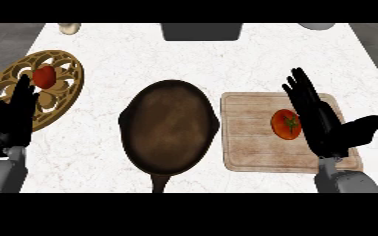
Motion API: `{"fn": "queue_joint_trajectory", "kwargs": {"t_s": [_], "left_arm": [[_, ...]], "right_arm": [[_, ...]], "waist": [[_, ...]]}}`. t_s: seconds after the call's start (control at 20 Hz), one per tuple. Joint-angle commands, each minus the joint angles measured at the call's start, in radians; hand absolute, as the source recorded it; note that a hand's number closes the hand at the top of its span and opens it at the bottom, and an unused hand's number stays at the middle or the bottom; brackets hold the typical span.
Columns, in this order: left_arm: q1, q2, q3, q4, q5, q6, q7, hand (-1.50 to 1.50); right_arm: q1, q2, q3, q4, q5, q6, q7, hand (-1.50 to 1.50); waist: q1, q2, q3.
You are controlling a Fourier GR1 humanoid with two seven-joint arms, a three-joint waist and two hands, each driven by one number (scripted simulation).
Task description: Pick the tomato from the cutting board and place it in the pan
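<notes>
A red tomato [285, 124] with a green stem lies on the pale wooden cutting board [251, 140] at the right of the counter. My right hand [321, 117] hovers over the board's right part, just right of the tomato, fingers straight and pointing away, thumb spread to the right; it is open and holds nothing. A dark brown pan [170, 125] sits in the middle, left of the board, its handle pointing toward me, nothing inside it. My left hand [18, 115] rests open at the left edge, fingers up.
A round ornate wooden trivet [63, 82] at the far left carries a second red tomato-like fruit [44, 76]. At the counter's back edge stand a grey box-like object [201, 31], a small pale item [69, 28] and a white object [317, 26].
</notes>
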Motion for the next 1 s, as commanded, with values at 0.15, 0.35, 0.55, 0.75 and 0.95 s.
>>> {"fn": "queue_joint_trajectory", "kwargs": {"t_s": [0.15, 0.35, 0.55, 0.75, 0.95], "left_arm": [[-0.081, -0.074, -0.062, -0.093, 0.023, -0.067, -0.037, 0.00], [-0.065, -0.108, -0.084, -0.157, 0.096, -0.152, -0.023, 0.00], [-0.059, -0.123, -0.100, -0.186, 0.085, -0.136, -0.022, 0.00], [-0.046, -0.132, -0.111, -0.219, 0.080, -0.137, -0.015, 0.00], [-0.074, -0.132, -0.112, -0.214, 0.076, -0.138, 0.015, 0.00]], "right_arm": [[-0.217, -0.083, -0.042, -0.052, -0.219, 0.354, -0.106, 1.50], [-0.195, -0.319, -0.143, 0.010, -0.125, 0.545, -0.249, 1.50], [-0.087, -0.423, -0.254, 0.076, -0.034, 0.696, -0.576, -1.50], [-0.113, -0.524, -0.343, 0.280, 0.127, 0.726, -0.801, -1.50], [-0.177, -0.600, -0.300, 0.329, 0.266, 0.710, -0.960, -1.50]], "waist": [[0.025, 0.017, -0.003], [0.012, 0.020, -0.004], [-0.007, 0.023, -0.001], [0.027, 0.027, -0.003], [0.033, 0.027, -0.005]]}}
